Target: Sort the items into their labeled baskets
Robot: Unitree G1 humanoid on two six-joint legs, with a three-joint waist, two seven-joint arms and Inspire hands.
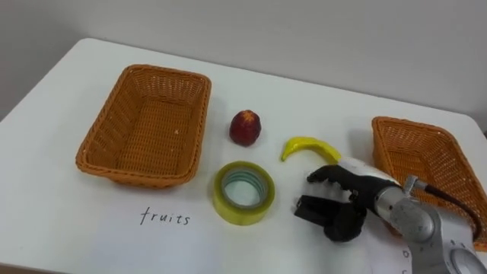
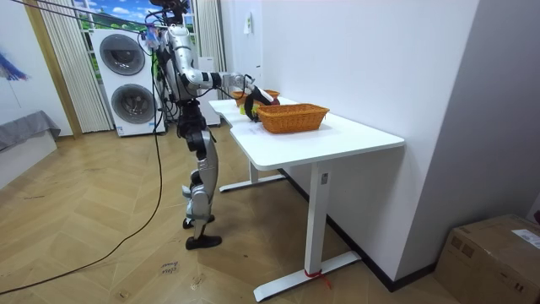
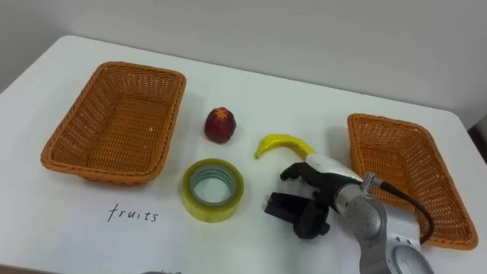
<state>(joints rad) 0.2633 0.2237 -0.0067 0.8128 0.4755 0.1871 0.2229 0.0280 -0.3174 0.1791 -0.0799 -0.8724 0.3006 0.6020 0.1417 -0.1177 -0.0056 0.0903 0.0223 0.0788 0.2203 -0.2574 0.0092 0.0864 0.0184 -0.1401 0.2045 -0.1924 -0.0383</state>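
A yellow banana (image 1: 308, 146) lies mid-table, with a red apple (image 1: 245, 127) to its left. A roll of yellow tape (image 1: 243, 192) lies flat in front of the apple. The wicker fruit basket (image 1: 103, 156) stands at the left, empty, above the handwritten word "fruits" (image 1: 164, 218). A second empty wicker basket (image 1: 396, 156) stands at the right. My right hand (image 1: 346, 202) hovers just in front of the banana and right of the tape. Its fingers (image 1: 326, 176) are loosely bent above the thumb, and a black stapler lies between them.
The white table's front edge (image 1: 114, 262) runs close below the label. In the room view I stand at the table's long side, one arm stretched over it. Washing machines (image 2: 126, 80) stand behind me.
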